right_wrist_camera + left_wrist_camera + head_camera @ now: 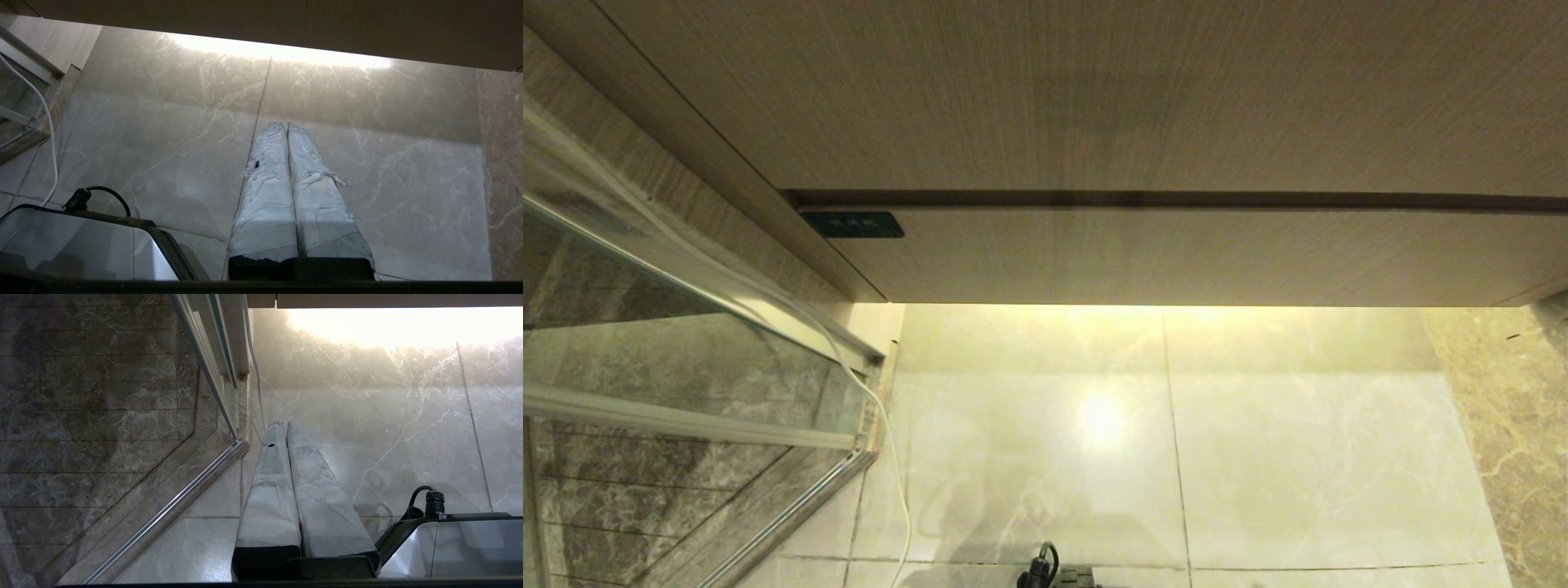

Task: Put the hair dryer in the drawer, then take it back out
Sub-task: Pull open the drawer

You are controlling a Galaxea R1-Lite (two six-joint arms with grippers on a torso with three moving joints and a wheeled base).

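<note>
Both arms just hang over the marble floor [1258, 457]. Left end effector [282, 428] and right end effector [286, 128] have their taped fingers pressed together, gripping nothing. Beyond them, above the floor, the drawer [1176, 253] sits shut. Hair dryer's nowhere visible.

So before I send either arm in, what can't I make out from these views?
- Hair dryer: in no view.
- Drawer: head view shows only its shut wood-grain front, so the inside is hidden.
- Cabinet's right end: cut off by the head view's edge.
- Both arms: absent from the head view. Left gripper and right gripper show only in their wrist views, jaws together over the floor tiles.
</note>
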